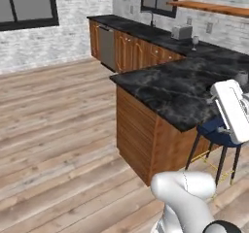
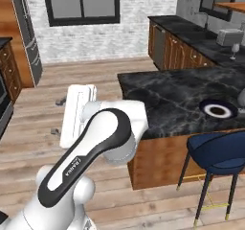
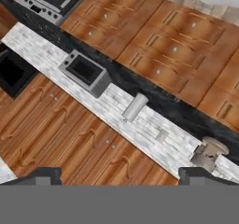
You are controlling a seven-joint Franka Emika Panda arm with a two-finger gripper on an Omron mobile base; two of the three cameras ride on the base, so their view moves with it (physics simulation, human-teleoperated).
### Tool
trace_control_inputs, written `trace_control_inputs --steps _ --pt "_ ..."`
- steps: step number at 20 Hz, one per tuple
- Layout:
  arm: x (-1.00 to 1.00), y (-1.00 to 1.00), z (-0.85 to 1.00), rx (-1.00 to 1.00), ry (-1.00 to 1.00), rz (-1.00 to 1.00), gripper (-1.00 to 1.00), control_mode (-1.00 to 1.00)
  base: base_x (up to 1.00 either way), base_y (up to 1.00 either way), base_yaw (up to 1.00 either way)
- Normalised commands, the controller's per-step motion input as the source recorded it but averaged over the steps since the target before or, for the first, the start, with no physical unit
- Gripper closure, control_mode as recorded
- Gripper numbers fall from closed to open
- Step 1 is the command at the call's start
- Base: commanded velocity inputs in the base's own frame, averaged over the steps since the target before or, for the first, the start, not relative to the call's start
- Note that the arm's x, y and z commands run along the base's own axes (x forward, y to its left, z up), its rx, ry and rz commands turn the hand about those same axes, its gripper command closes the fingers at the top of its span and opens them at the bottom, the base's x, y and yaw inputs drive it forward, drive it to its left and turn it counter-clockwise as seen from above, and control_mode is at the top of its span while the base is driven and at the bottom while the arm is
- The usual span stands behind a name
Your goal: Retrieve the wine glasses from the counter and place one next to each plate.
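Pale wooden floorboards and whitewashed brick walls surround the long black marble counter (image 1: 180, 89) with pale veins, which rests on brown wooden cabinets and bends in an L toward the near corner. Seen from the left base view, a silver toaster (image 1: 181, 31) stands on the far run of that counter, and just to the toaster's right stands a small stemmed wine glass (image 1: 195, 41) of smoky grey glass, upright on its round foot. A brown wooden wall shelf (image 1: 209, 7) hangs above the toaster. A dark blue stool (image 1: 219, 132) sits under the counter's near edge.

From the right base view, the same counter carries a round dark blue plate (image 2: 217, 110) with a white ring and dark centre, lying flat near the counter's front edge just above the stool (image 2: 217, 152). The wine glass (image 2: 235, 49) shows far behind that plate, beside the toaster (image 2: 229, 36). The white arm is folded well to the left of the counter, over the floor.

On the hand view, the gripper (image 3: 119, 176) looks at a different wall of wooden drawers and a grey microwave (image 3: 85, 72); its two dark fingertips (image 3: 44, 175) stand wide apart with nothing between them.
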Motion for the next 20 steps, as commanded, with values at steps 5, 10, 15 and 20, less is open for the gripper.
trace_control_inputs --steps 5,10,15,20 --pt "0.00 0.00 0.00 0.00 0.00 0.00 -1.00 1.00 0.43 1.00 -0.65" --pt "0.00 0.00 0.00 0.00 0.00 0.00 -1.00 1.00 0.45 0.98 -0.67" --pt "0.00 0.00 0.00 0.00 0.00 0.00 -1.00 1.00 0.26 1.00 -0.55" --pt "0.00 0.00 0.00 0.00 0.00 0.00 -1.00 1.00 0.14 1.00 -0.49"
